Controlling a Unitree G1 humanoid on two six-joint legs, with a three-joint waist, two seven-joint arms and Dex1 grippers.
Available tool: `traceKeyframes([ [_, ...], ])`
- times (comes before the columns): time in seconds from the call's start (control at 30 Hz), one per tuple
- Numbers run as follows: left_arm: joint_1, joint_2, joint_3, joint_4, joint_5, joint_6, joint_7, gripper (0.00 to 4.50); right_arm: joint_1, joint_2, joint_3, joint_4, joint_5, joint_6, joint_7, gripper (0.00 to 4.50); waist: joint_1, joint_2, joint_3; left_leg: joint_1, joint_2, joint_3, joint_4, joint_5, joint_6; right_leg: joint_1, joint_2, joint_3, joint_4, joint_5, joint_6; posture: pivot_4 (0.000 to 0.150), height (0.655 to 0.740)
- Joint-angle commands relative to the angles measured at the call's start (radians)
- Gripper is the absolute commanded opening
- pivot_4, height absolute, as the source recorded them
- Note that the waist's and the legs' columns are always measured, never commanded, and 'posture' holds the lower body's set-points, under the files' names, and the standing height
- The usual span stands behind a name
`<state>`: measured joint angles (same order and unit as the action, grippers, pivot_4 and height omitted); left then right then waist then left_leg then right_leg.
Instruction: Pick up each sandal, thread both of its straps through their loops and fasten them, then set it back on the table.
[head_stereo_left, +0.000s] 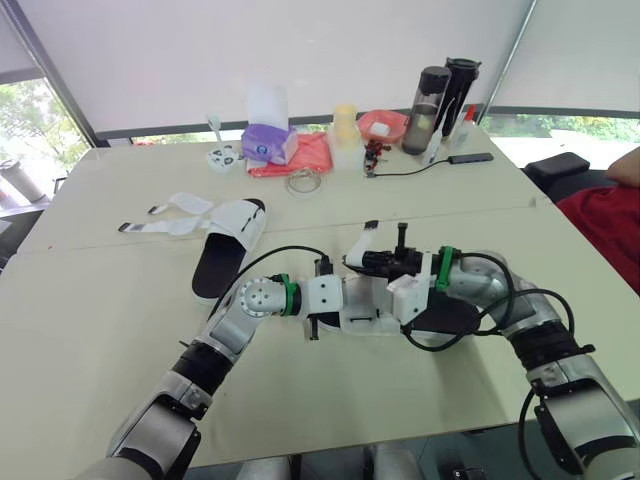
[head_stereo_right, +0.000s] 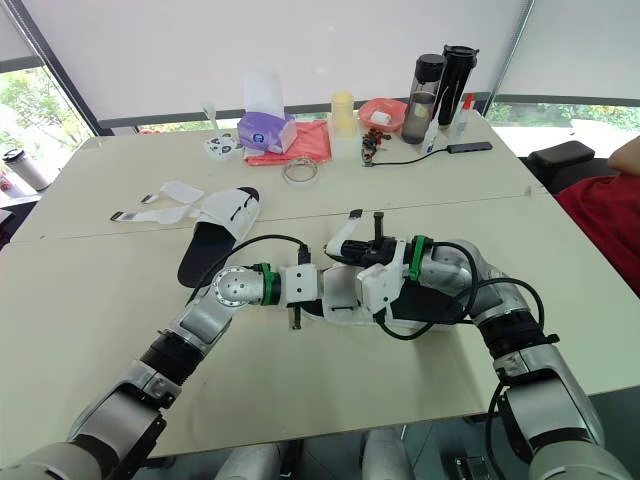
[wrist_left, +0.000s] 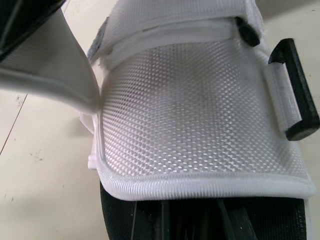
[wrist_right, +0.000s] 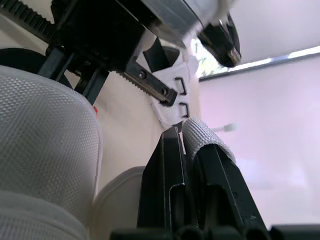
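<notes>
One sandal, white upper on a black sole, lies on the table at the left with both straps spread open to its left. The second sandal is held at the centre, between my two arms. My left gripper is shut inside its foot opening; up close its white mesh upper and a black loop show. My right gripper is shut on a white strap, pinching the strap partway along between its black fingers and holding it raised above the sandal.
Along the far edge stand a purple tissue box, a red cloth, a yellow cup, a red bowl and two dark bottles. A cable and a tape ring lie nearby. A person in red sits at the right.
</notes>
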<state>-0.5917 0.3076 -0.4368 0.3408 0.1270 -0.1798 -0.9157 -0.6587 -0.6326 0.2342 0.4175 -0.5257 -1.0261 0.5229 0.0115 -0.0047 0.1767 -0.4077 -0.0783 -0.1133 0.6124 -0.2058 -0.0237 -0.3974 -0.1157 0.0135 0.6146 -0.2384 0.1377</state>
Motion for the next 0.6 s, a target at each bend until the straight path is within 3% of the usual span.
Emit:
traceKeyframes([
  [0.03,0.034,0.019,-0.030,0.066,0.036,0.034,-0.022,0.00,-0.007,-0.025,0.000,0.013,-0.011,-0.040,-0.058,1.00,-0.001,0.000,0.000,0.000,0.000,0.000,0.000,0.000,0.000,0.000,0.000,0.000,0.000,-0.001,-0.002,0.150,0.7400],
  [0.27,0.031,0.018,-0.033,0.071,0.035,0.030,-0.028,0.00,0.003,-0.074,-0.011,-0.004,-0.187,-0.116,-0.243,4.46,-0.004,0.000,0.000,0.001,0.000,0.000,0.000,0.000,0.000,0.002,0.000,0.001,0.000,-0.002,-0.003,0.150,0.7400],
  [0.43,0.030,0.018,-0.035,0.073,0.034,0.028,-0.032,0.00,0.046,-0.122,-0.042,-0.071,-0.270,-0.184,-0.390,4.46,-0.002,0.000,0.000,0.002,0.000,0.000,0.000,0.000,0.000,0.002,0.000,0.001,0.000,-0.002,-0.003,0.150,0.7400],
  [0.6,0.030,0.016,-0.038,0.078,0.036,0.024,-0.033,0.00,0.098,-0.174,-0.035,-0.086,-0.201,-0.166,-0.387,4.46,-0.004,0.000,0.000,0.002,0.000,0.000,0.000,0.000,0.000,0.003,0.000,0.002,0.000,-0.002,-0.004,0.150,0.7400],
])
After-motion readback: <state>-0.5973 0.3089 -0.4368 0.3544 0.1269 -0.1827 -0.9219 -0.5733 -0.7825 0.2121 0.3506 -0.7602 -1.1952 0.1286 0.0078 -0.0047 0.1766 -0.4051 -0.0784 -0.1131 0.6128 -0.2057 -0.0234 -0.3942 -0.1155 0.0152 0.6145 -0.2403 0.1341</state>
